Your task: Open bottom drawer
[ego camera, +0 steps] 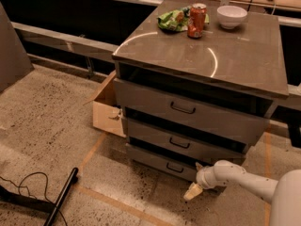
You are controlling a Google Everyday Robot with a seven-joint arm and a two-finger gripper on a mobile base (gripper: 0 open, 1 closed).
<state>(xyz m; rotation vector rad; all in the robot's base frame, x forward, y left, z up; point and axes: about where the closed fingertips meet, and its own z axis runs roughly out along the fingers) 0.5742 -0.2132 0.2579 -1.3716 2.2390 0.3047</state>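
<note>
The bottom drawer [160, 162] is the slimmest grey-brown front, lowest in the cabinet, with a small black bar handle [174, 168]. It stands out only slightly from the cabinet body. My gripper [194, 190] is low, just right of and in front of that drawer's right end, near the floor. Its cream fingertips [191, 193] point down and left. The white arm runs in from the lower right.
Two taller drawers [188, 109] sit above. A red can [196, 20], green bag [173, 19] and white bowl [231, 16] stand on the cabinet top. An open cardboard box [107, 108] sits left of the cabinet. A black pole and cable [60, 197] lie on the floor.
</note>
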